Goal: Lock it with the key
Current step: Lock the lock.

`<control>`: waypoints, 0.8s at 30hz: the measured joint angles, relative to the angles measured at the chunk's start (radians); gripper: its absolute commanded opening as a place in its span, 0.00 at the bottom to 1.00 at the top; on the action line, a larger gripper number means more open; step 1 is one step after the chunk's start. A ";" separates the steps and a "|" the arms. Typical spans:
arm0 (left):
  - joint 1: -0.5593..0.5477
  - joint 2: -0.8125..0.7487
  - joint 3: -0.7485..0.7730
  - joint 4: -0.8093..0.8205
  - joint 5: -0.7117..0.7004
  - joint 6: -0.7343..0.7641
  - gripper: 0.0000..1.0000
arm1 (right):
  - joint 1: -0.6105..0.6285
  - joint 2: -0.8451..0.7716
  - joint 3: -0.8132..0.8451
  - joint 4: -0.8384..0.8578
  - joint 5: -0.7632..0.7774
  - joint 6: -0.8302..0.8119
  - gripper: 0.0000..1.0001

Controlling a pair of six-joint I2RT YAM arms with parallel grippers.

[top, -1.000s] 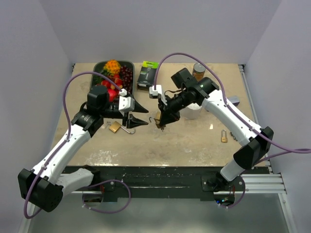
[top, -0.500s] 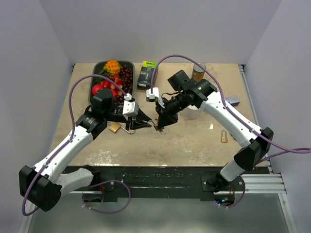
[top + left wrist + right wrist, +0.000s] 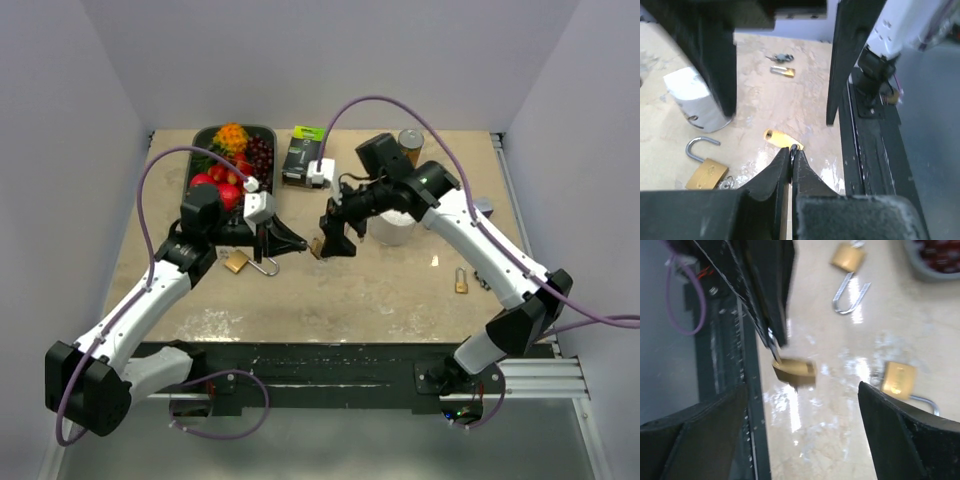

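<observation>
Beige, stone-patterned table [image 3: 380, 295], enclosed by plain pale walls. Status as I read it from my remote station:

1. Left gripper [image 3: 791, 150]: fingers pressed together over the middle of the table, clamped on a thin metal piece that I take for a padlock's shackle. The right wrist view is blurred here.
2. Hanging padlock [image 3: 794, 373]: a brass body suspended from its shackle, clear of the surface.
3. Right gripper [image 3: 338, 240]: fingers spread wide apart, gripping nothing. It sits just beside the hanging padlock, on the side toward the right edge.
4. Open padlock [image 3: 706, 172]: lies flat on the table near the hanging one, with its shackle swung free.
5. Left padlock [image 3: 237, 262]: rests toward the left edge, with a silver shackle loop [image 3: 265, 268] beside it.
6. Small padlock [image 3: 461, 282]: lies near the right edge.
7. White cup [image 3: 393, 228]: stands just to the right of the right gripper, near the middle of the table.
8. Fruit tray [image 3: 203, 131]: sits against the far edge, toward the left corner. A black box [image 3: 303, 152] lies next to it.
</observation>
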 measured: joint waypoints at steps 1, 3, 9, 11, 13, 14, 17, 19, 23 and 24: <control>0.031 -0.002 -0.022 0.055 0.002 -0.069 0.00 | -0.022 -0.011 0.000 0.029 0.009 0.020 0.96; 0.071 -0.003 -0.060 0.163 -0.002 -0.190 0.00 | -0.091 -0.033 0.000 0.085 0.018 0.059 0.96; 0.116 -0.003 -0.164 0.591 -0.058 -0.655 0.00 | -0.244 -0.062 0.011 0.205 0.042 0.128 0.95; 0.116 -0.003 -0.186 0.698 -0.082 -0.768 0.00 | -0.240 -0.072 0.002 0.243 0.026 0.142 0.96; 0.116 -0.003 -0.195 0.780 -0.104 -0.854 0.00 | -0.231 -0.093 -0.023 0.282 0.001 0.155 0.97; 0.116 -0.003 -0.195 0.809 -0.114 -0.882 0.00 | -0.228 -0.108 -0.040 0.300 -0.018 0.165 0.98; 0.116 -0.005 -0.195 0.876 -0.138 -0.944 0.00 | -0.224 -0.165 -0.120 0.391 -0.057 0.211 0.98; 0.116 -0.005 -0.195 0.901 -0.150 -0.968 0.00 | -0.224 -0.211 -0.190 0.474 -0.082 0.251 0.98; 0.116 -0.006 -0.187 0.919 -0.168 -0.992 0.00 | -0.224 -0.272 -0.282 0.608 -0.151 0.311 0.98; 0.116 -0.006 -0.185 0.921 -0.172 -0.998 0.00 | -0.224 -0.276 -0.291 0.633 -0.166 0.320 0.97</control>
